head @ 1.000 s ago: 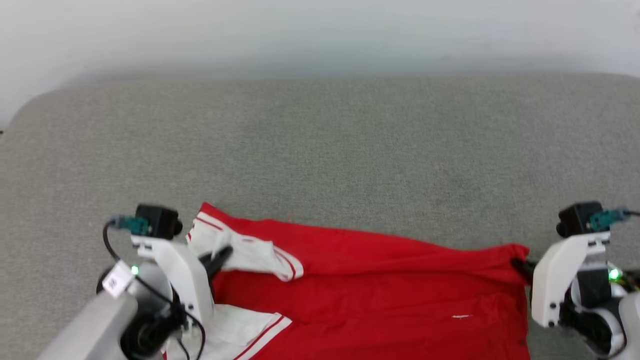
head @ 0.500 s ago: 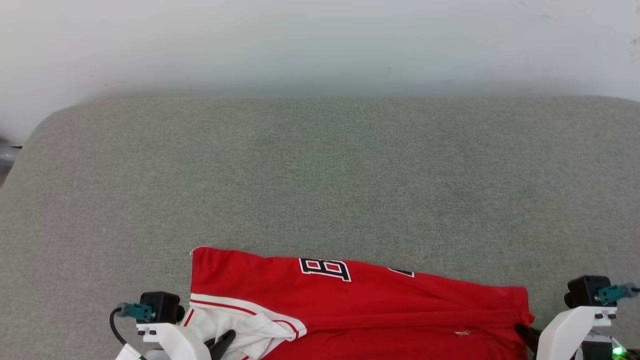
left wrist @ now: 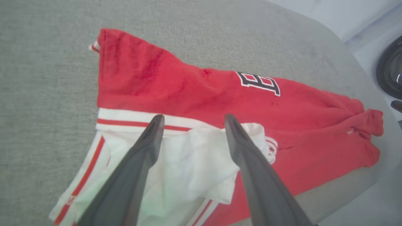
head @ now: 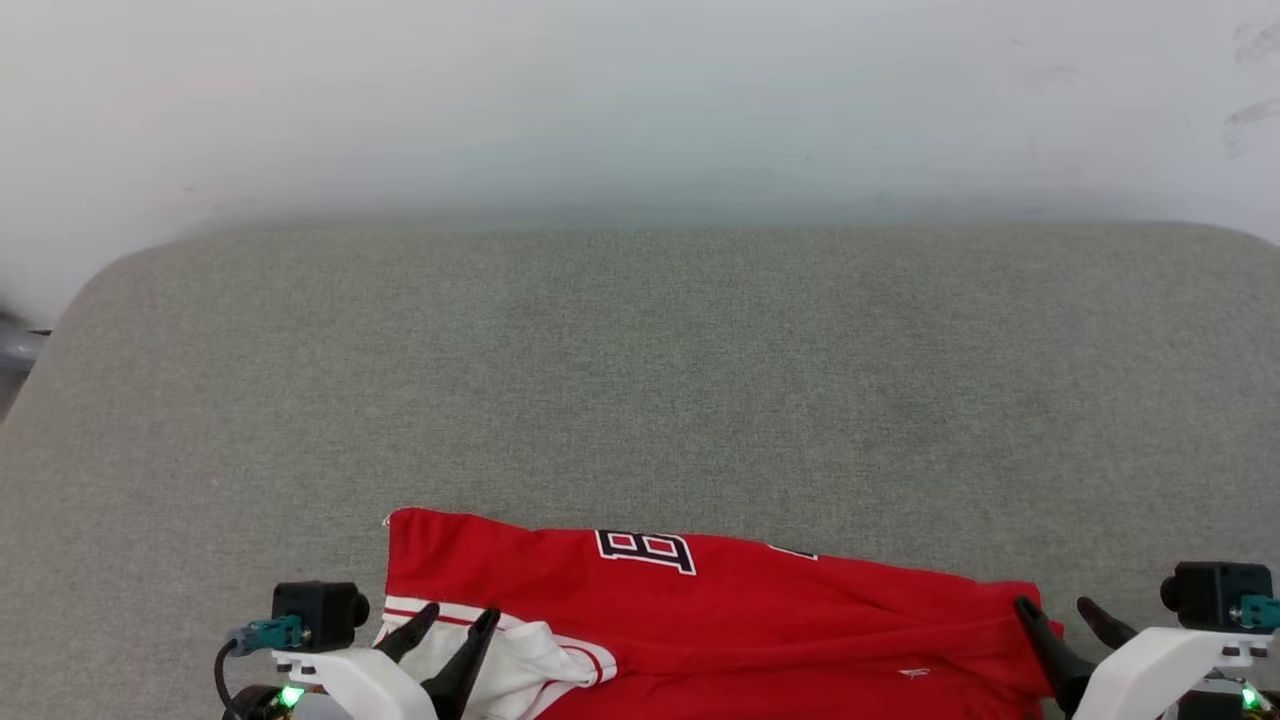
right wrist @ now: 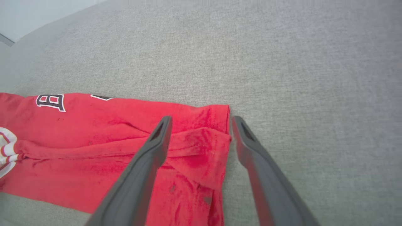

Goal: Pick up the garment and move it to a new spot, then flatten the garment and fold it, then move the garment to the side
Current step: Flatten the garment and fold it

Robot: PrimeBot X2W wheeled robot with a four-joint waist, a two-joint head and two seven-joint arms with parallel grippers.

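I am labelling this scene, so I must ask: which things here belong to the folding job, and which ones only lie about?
Belonging to the job: garment; left end effector, open; right end effector, open; grey padded surface under the garment.
Just there: white wall; dark round object beyond the surface's edge.

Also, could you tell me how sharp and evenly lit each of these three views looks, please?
Head view: soft, even light; the wall hazy behind the grey surface, the garment fairly crisp. Left wrist view: the white sleeve carries a faint green cast low down. Right wrist view: the surface weave sharp, no glare, while the right gripper blurs toward the lens.
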